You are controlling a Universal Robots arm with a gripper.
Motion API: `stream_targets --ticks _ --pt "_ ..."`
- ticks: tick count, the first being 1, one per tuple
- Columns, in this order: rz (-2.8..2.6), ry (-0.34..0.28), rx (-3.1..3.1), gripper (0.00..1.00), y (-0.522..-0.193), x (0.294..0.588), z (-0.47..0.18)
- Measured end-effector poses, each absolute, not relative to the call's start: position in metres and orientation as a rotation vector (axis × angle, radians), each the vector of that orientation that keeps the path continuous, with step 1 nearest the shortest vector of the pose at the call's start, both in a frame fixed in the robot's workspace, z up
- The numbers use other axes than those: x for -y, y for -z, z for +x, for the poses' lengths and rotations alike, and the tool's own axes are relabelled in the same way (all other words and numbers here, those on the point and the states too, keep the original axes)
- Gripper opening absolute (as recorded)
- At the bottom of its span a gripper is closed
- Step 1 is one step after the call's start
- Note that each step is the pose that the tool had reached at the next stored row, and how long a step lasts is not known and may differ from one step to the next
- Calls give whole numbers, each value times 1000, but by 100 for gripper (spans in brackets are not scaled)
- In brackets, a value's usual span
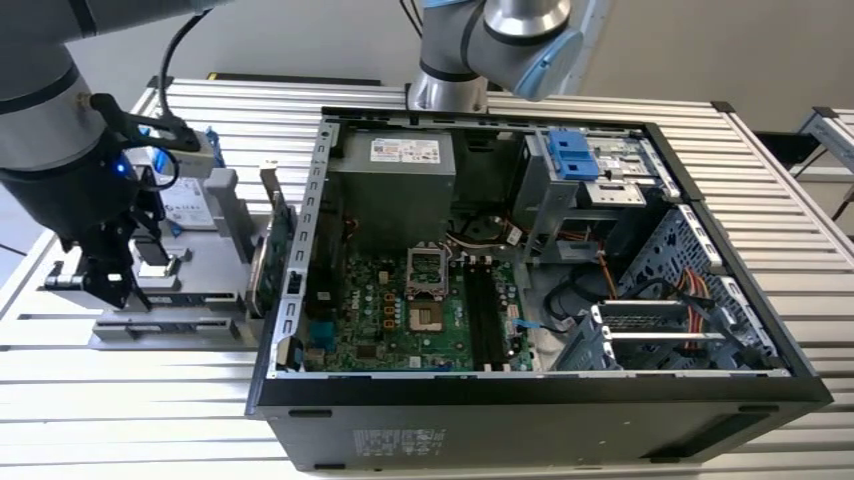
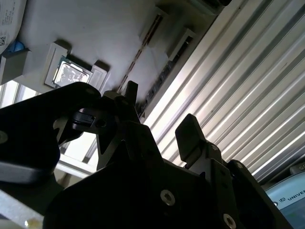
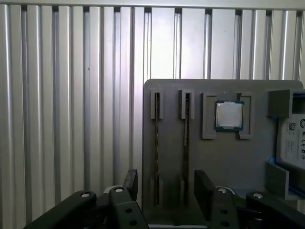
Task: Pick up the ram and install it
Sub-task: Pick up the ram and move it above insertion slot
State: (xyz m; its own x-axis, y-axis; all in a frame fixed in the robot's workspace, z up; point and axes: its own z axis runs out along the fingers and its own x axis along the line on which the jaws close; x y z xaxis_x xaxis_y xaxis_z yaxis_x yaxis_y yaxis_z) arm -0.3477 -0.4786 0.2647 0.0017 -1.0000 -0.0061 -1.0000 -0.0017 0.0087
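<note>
My pincer [image 3: 167, 185] is spread wide and pinching nothing. Its two black fingers [image 3: 205, 191] hang over the flat grey plastic tray [image 3: 238, 162]. The ram [image 3: 157, 143], a long thin dark circuit-board stick, stands on its thin edge in a narrow slot of that tray. A second stick just like it [image 3: 186, 143] stands in the next slot, just beside it. I think they are kept on edge so the fingers can close on the two flat sides. Both sticks lie in line with the gap between the fingers, so I cannot tell which one I am lined up for. A square silver chip [image 3: 229, 115] sits in its own pocket near them, and a box-shaped drive with a white label [image 3: 294, 143] sits past that. I think each has its own place so nothing slides. The first wrist view looks down on the slots and on the ribbed silver metal surface [image 3: 71, 95] under the tray. The second wrist view looks along the fingers at a slant, with the sticks' edges past the tips. The exterior view gives me the big picture. There the tray is at the exterior view's left, just beside the open black computer case [image 1: 534, 388], where the green board [image 1: 387, 320] lies.
</note>
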Motion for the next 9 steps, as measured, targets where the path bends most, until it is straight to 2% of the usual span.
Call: stream_targets --ticks 9 --pt "2221 16 2219 100 -256 480 -348"
